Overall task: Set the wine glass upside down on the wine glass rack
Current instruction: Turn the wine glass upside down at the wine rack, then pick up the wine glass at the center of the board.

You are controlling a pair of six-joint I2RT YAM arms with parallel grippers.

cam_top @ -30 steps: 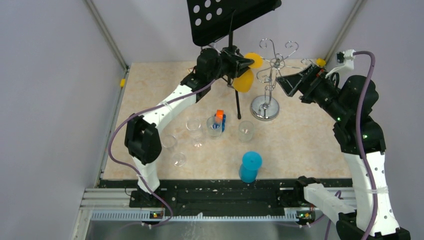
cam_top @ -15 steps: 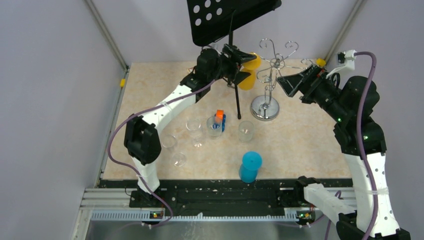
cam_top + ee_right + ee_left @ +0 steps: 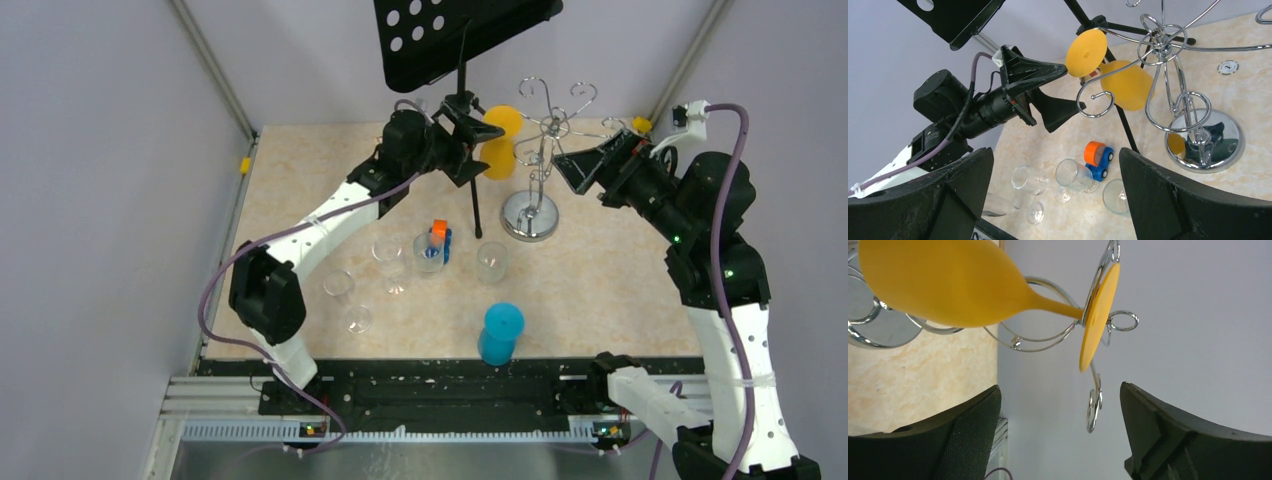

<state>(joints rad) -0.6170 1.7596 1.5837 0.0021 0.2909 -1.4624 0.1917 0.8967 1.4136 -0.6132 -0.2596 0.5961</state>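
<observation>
- Top view: the yellow wine glass hung on the left side of the wine glass rack, which stood at the back of the table. The left jaws stood wide apart just beside the bowl, both to the left of it, and grasped nothing. The right jaws, also spread and empty, waited on the other side of the rack, apart from it. The post of the black music stand was close under the left arm.
- Left wrist view: the foot of the wine glass sat inside a curled wire arm, with the stem passing through the gap. Both jaws were clear of the glass.
- Right wrist view: the bowl hung below the foot, a little tilted, so the glass looked hung upside down. Whether it was swinging, I could not tell.
- The step in hand seemed to be the retreat of the left arm. To do it well, it should keep the jaws wide and draw straight back, away from the bowl, without lifting into the foot or brushing the music stand.
</observation>
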